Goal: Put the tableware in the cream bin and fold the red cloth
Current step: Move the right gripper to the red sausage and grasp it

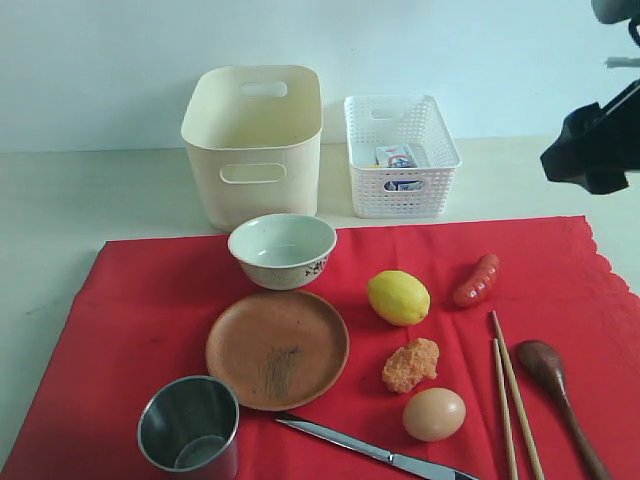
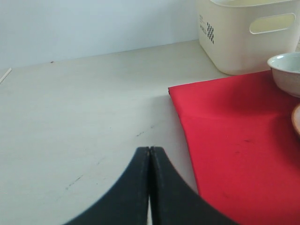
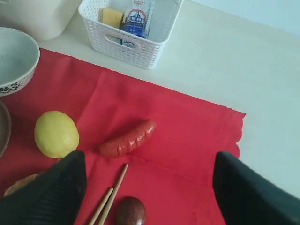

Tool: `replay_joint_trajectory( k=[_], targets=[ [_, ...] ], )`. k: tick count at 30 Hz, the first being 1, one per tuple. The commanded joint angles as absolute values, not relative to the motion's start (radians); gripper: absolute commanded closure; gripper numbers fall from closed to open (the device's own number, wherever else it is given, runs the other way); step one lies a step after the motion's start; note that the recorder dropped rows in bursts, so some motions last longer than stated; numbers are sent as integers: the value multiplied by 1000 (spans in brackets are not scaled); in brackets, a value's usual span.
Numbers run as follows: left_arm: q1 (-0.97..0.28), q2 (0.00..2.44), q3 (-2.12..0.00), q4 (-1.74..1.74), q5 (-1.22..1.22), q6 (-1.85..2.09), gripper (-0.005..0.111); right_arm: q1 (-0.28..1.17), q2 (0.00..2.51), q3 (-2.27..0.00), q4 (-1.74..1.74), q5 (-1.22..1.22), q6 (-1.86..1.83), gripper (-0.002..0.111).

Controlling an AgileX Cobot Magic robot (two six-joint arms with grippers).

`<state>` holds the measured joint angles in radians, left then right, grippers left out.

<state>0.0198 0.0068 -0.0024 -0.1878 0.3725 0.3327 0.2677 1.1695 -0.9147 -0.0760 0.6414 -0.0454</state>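
On the red cloth (image 1: 150, 300) lie a white bowl (image 1: 282, 250), a brown plate (image 1: 277, 348), a steel cup (image 1: 190, 428), a knife (image 1: 370, 452), chopsticks (image 1: 512, 395) and a dark spoon (image 1: 560, 390). The cream bin (image 1: 252, 140) stands behind the cloth. My left gripper (image 2: 149, 150) is shut and empty over bare table beside the cloth's corner (image 2: 234, 140); the exterior view does not show it. High over the cloth's right part, my right gripper (image 3: 149, 159) is open and empty above the chopstick tips (image 3: 112, 197) and spoon bowl (image 3: 131, 211).
A lemon (image 1: 398, 297), a sausage (image 1: 476, 281), a fried piece (image 1: 411, 364) and an egg (image 1: 434, 414) also lie on the cloth. The white lattice basket (image 1: 400, 155) beside the bin holds a milk carton (image 3: 138, 16) and cheese (image 3: 112, 16). The right arm (image 1: 595, 140) hangs at the upper right.
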Motion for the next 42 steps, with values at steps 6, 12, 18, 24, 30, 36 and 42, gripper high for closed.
replay_joint_trajectory(
  k=[6,12,18,24,30,36,42],
  targets=[
    [16,0,0,-193,372,336,107,268,1265,-844,-31,491,-43,37],
    [16,0,0,-193,372,336,107,268,1363,-844,-31,489,-114,37],
    [16,0,0,-193,372,336,107,268,1470,-844,-28,485,-185,37],
    [16,0,0,-193,372,336,107,268,1571,-852,56,469,-146,37],
    [16,0,0,-193,372,336,107,268,1662,-944,54,558,-36,37],
    [16,0,0,-193,372,336,107,268,1742,-994,51,572,0,37],
    [16,0,0,-193,372,336,107,268,1821,-1067,76,601,9,37]
  ],
)
